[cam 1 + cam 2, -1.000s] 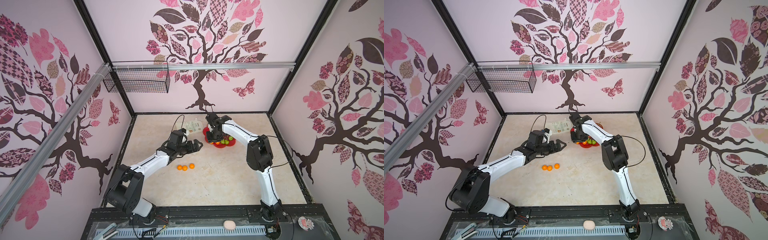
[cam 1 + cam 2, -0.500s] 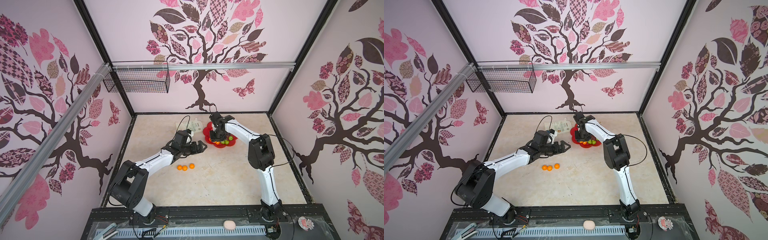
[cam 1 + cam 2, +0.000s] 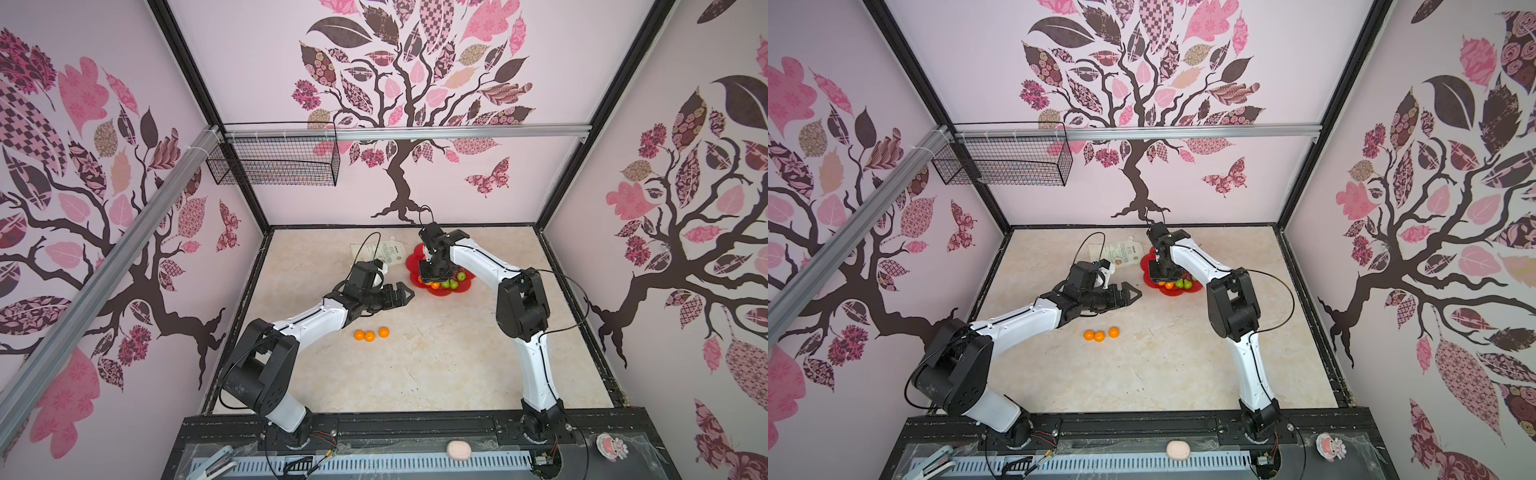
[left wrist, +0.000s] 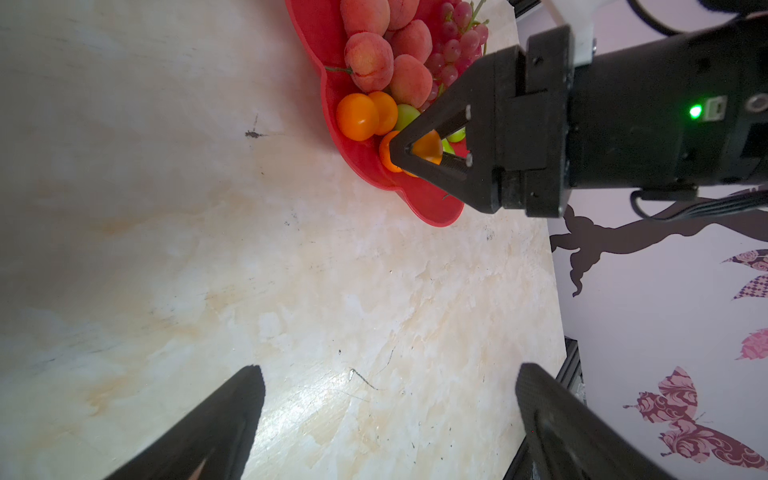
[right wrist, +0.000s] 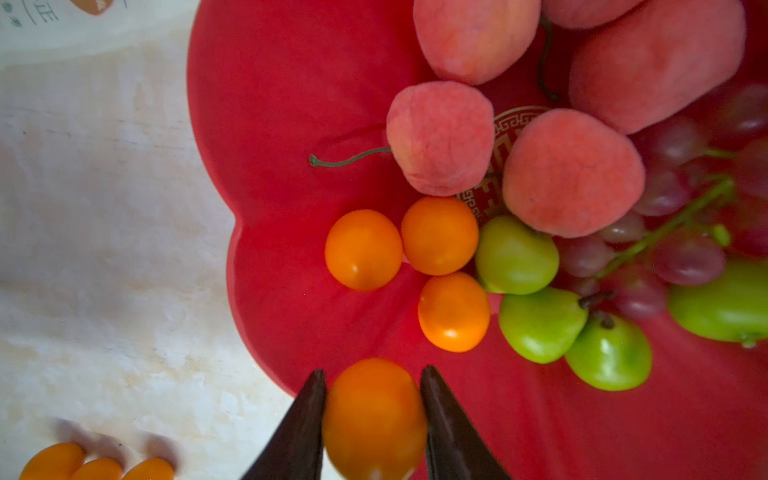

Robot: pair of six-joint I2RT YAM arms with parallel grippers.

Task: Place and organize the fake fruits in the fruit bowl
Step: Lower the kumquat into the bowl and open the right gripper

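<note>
Right end effector [image 5: 373, 374] clamped on a tangerine [image 5: 374, 419], just above the bowl [image 5: 270, 104] rim. Ahead of it, already in: bowl tangerines [image 5: 439, 235], peaches [image 5: 440, 137], grapes [image 5: 685, 253], green fruit [image 5: 540, 324]. Left end effector [image 4: 388, 370] apart, empty. Near it, three loose tangerines [image 3: 369, 334] on the bench [image 3: 415, 374], left to move.

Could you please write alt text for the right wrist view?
The right gripper holds an orange tangerine at the rim of the red fruit bowl, which contains three tangerines, peaches, green fruits and grapes. Three more tangerines lie on the table.
</note>
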